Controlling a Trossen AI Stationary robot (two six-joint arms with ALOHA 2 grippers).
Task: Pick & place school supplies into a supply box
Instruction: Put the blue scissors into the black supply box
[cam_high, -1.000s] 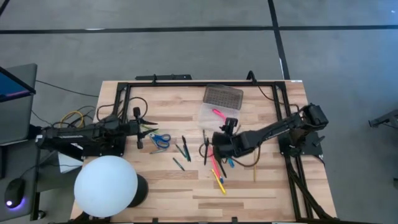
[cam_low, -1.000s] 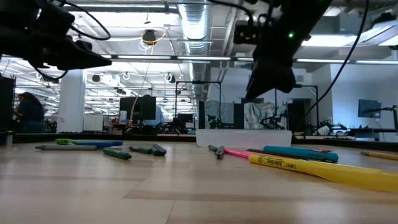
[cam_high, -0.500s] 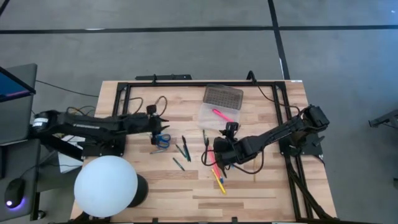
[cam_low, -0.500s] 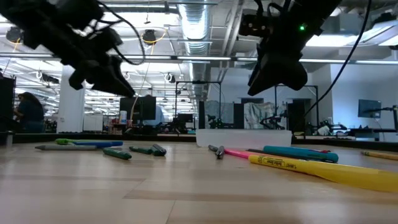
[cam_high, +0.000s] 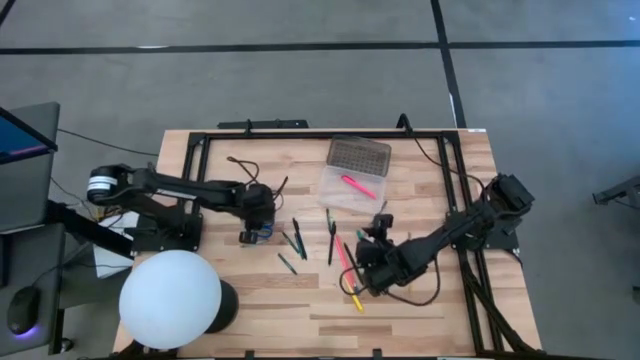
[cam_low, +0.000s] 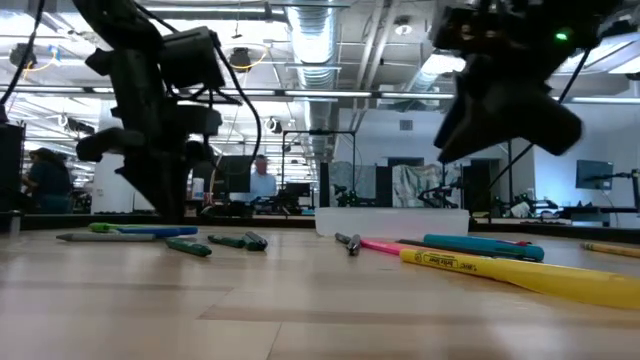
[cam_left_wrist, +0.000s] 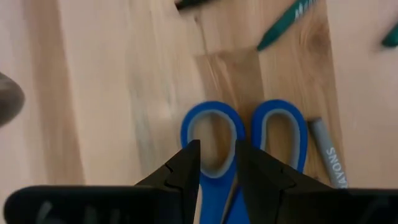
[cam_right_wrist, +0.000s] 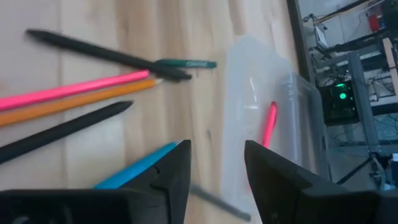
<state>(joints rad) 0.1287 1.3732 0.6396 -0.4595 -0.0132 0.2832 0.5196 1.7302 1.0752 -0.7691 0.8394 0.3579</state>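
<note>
My left gripper (cam_left_wrist: 217, 163) hangs low over the blue-handled scissors (cam_left_wrist: 245, 140), fingers apart astride one handle loop, nothing clamped. The scissors lie flat on the counter (cam_high: 420, 300), left of the loose pens (cam_high: 293, 240). My right gripper (cam_right_wrist: 217, 163) hovers by the blue marker, fingers apart, empty. The supply box (cam_high: 350, 180) sits open near the far edge, a pink pen (cam_high: 357, 186) inside, its lid (cam_high: 359, 154) beside it. Bare wood lies toward the near edge.
</note>
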